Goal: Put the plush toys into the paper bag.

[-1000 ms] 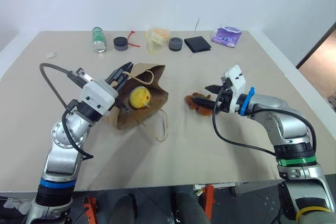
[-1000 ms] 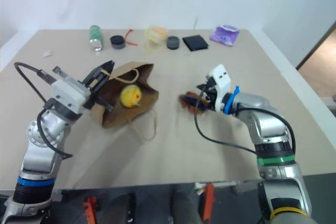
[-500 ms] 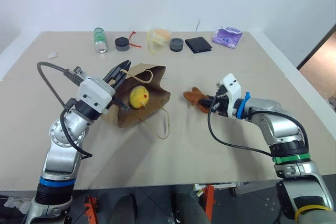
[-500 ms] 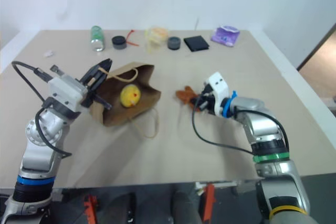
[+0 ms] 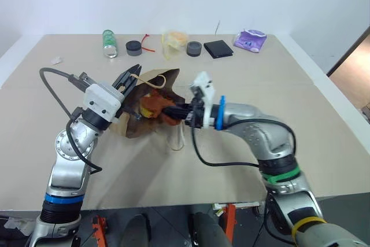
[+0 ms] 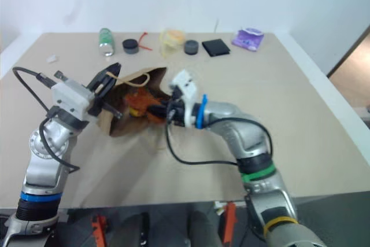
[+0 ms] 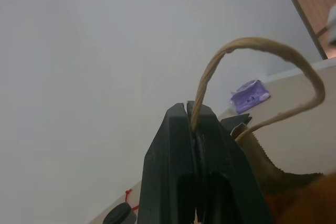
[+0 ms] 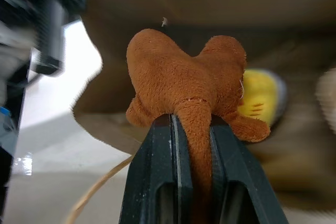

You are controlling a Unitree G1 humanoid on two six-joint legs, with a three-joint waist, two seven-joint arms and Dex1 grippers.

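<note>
Brown plush toy [image 8: 184, 77] pinched by a limb in right gripper [image 8: 191, 124] at the mouth of the paper bag [image 5: 134, 126], yellow egg toy [image 8: 257, 100] inside behind it, left gripper [image 7: 194, 116] clamped on bag's upper loop handle [image 7: 262, 45], holding it up off the table [image 5: 260, 73].

The paper bag [image 5: 151, 103] mouth is blocked by the right gripper [image 5: 173, 111] and its brown plush toy [image 8: 184, 80]. Behind the bag the table [image 5: 277, 79] is bare up to the far row of items.

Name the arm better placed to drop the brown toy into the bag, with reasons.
Right. The right gripper grips the brown plush toy at the paper bag mouth; the left gripper is busy pinching a bag handle.
</note>
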